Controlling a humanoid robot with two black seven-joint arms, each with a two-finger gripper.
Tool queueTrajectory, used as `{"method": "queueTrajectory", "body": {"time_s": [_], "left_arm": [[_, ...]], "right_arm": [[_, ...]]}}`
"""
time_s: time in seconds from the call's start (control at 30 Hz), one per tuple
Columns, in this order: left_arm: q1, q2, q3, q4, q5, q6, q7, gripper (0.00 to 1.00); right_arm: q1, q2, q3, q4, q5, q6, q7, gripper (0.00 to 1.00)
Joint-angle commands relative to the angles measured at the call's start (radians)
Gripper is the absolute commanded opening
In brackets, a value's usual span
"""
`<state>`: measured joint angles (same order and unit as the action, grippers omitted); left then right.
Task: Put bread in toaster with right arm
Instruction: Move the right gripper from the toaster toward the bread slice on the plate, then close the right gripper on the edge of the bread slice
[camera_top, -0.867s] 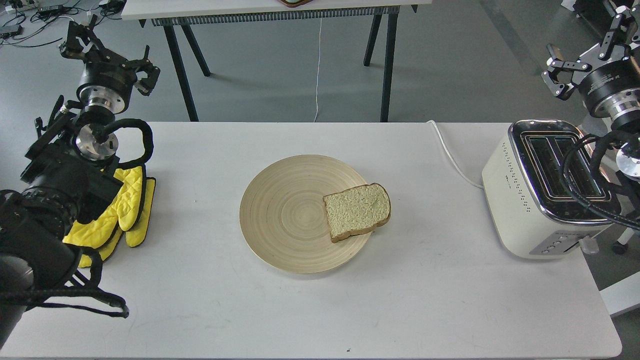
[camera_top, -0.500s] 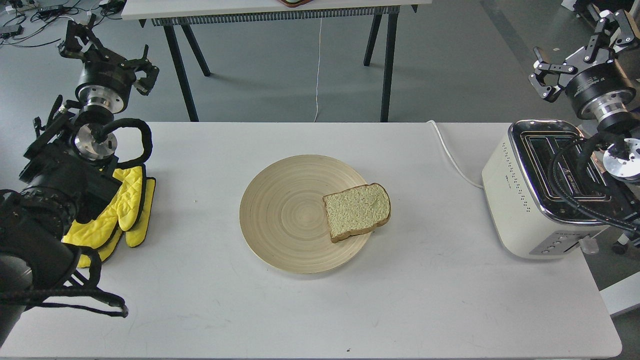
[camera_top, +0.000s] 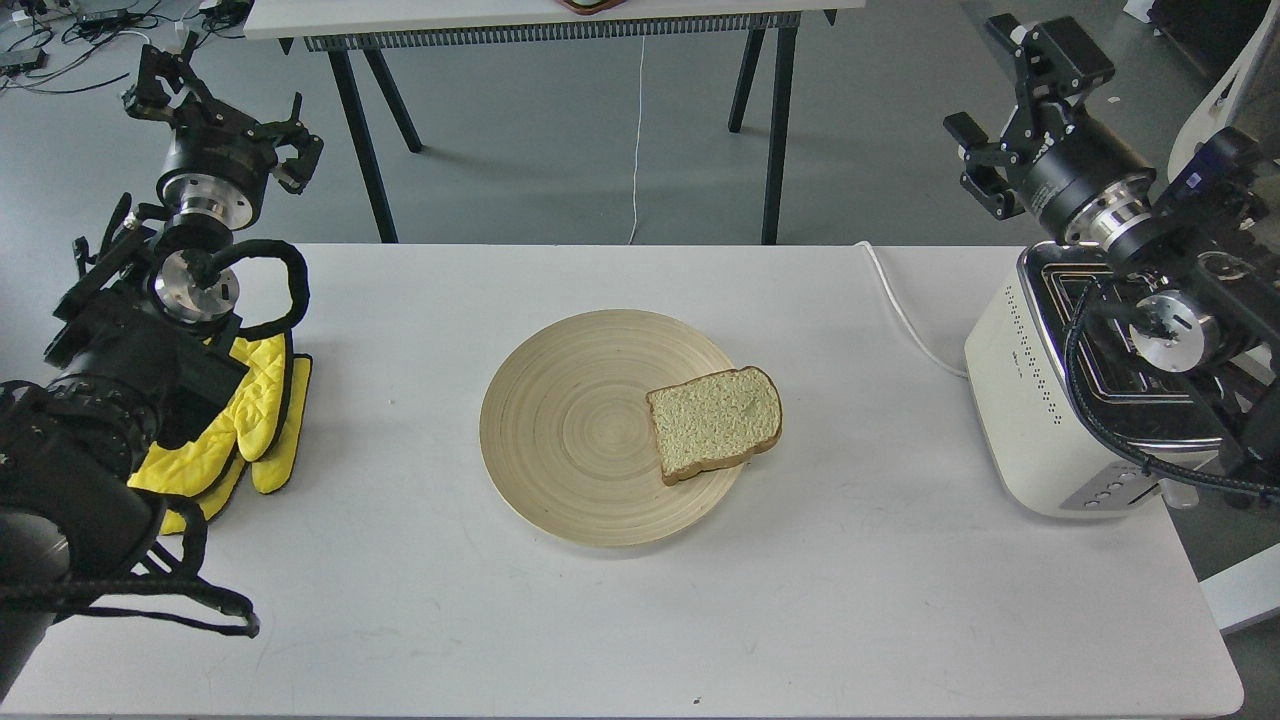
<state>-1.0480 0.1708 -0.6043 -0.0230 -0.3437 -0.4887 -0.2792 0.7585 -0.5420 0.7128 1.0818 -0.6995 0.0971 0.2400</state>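
One slice of bread (camera_top: 714, 424) lies flat at the centre-right of the frame, resting on the right-hand part of a round wooden plate (camera_top: 570, 430) with its crust edge overhanging the rim, while your right tool (camera_top: 1010, 110) hangs high in the upper right, above and behind the toaster (camera_top: 1040, 400) and well apart from the slice. You see that tool with its two fingers spread and nothing between them; the left tool (camera_top: 215, 95), in the upper left above the yellow mitts (camera_top: 255, 420), also appears spread and holds nothing. Expect the slice to be light, soft and easily crushed or torn, with a porous face that should not slip much, so a gentle pinch looks wiser than a hard clamp. Your best hold is probably the overhanging crust at the slice's right side, where one finger can get underneath without scraping the plate; the crust is likely the firmest part. Once lifted, the bread may droop, so you would want it hanging edge-down to meet the toaster's slots, which sit at the frame's right edge partly hidden by the right arm (camera_top: 1180, 300) and its cables. The white table (camera_top: 400, 620) carries everything.
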Motion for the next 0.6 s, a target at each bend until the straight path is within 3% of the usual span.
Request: {"method": "queueTrajectory", "body": {"time_s": [0.0, 0.23, 0.57], "left_arm": [[0.0, 0.001, 0.0, 0.0, 0.002, 0.0, 0.0, 1.0], [-0.001, 0.001, 0.0, 0.0, 0.002, 0.0, 0.0, 1.0], [-0.001, 0.001, 0.0, 0.0, 0.002, 0.0, 0.0, 1.0]], "right_arm": [[0.007, 0.016, -0.163, 0.013, -0.204, -0.062, 0.001, 0.95], [-0.001, 0.163, -0.369, -0.101, -0.397, -0.148, -0.002, 0.9], [-0.027, 0.246, -0.55, -0.194, -0.413, -0.223, -0.014, 0.72]]}}
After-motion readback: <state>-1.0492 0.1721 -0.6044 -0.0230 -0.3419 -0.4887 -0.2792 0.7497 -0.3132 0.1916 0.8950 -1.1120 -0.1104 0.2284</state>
